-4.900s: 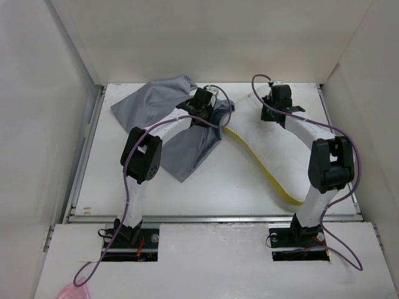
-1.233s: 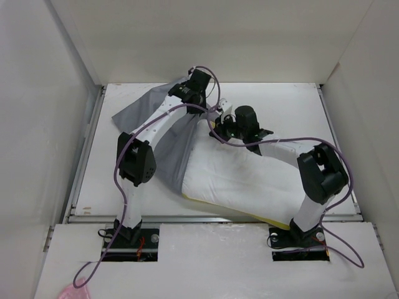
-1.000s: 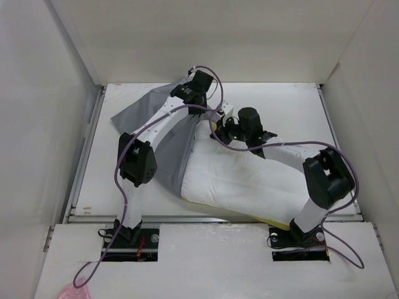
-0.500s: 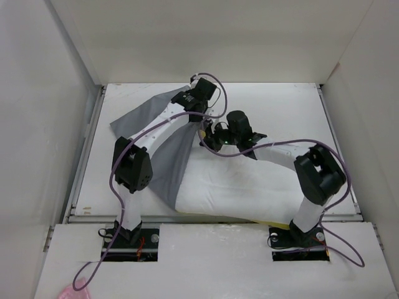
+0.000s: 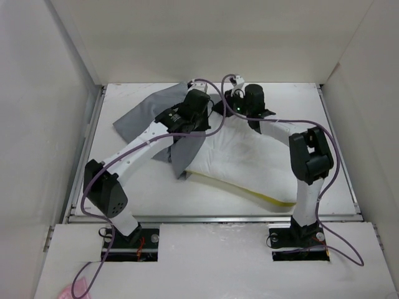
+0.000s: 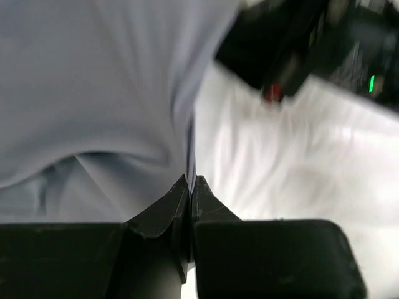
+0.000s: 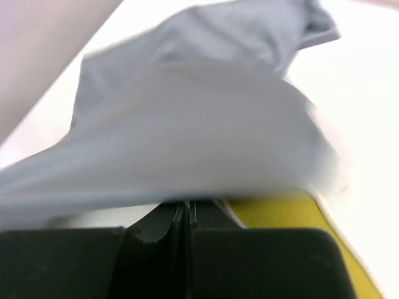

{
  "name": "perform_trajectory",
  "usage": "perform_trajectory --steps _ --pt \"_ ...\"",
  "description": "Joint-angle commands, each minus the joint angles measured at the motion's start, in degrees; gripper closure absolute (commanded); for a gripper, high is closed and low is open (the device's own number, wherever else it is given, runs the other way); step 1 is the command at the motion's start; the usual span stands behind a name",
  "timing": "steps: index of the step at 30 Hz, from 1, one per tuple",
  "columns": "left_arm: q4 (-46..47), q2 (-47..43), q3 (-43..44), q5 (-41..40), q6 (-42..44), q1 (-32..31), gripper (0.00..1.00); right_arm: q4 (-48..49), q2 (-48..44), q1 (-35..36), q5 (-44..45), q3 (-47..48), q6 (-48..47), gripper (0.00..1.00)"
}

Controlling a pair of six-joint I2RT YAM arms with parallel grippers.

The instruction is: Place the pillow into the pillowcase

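Note:
The white pillow (image 5: 249, 152) with its yellow band (image 5: 249, 193) lies right of the middle of the table. The grey pillowcase (image 5: 140, 112) lies at the far left, one flap draped over the pillow's left end. My left gripper (image 5: 211, 118) is shut on the pillowcase edge (image 6: 187, 143), with the pillow (image 6: 293, 180) just to its right. My right gripper (image 5: 227, 109) is shut on the pillow's far corner (image 7: 206, 143), with the yellow band (image 7: 280, 212) beside the jaws and the pillowcase (image 7: 206, 43) behind. The two grippers are close together.
White walls enclose the table (image 5: 299, 99) on the left, back and right. The right gripper's black body (image 6: 299, 43) shows just past the left fingers. A metal rail (image 5: 212, 218) runs along the near edge.
Both grippers have risen, the right one also moving left and dragging the pillow with it. The left elbow has swung down and to the left. Both stay shut.

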Motion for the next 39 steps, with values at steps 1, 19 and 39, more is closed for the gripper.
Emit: perform_trajectory --steps 1,19,39 --pt "2.19 -6.82 -4.51 4.88 0.00 -1.46 1.00 3.06 2.27 -1.21 11.72 7.12 6.46 1.00" --pt "3.16 8.45 3.21 3.04 -1.06 3.55 1.00 5.93 0.56 -6.66 6.62 1.88 7.71 1.00" --pt "-4.14 -3.64 -3.79 -0.12 -3.86 5.05 0.00 -6.31 -20.10 -1.93 24.01 -16.32 -5.45 0.00"
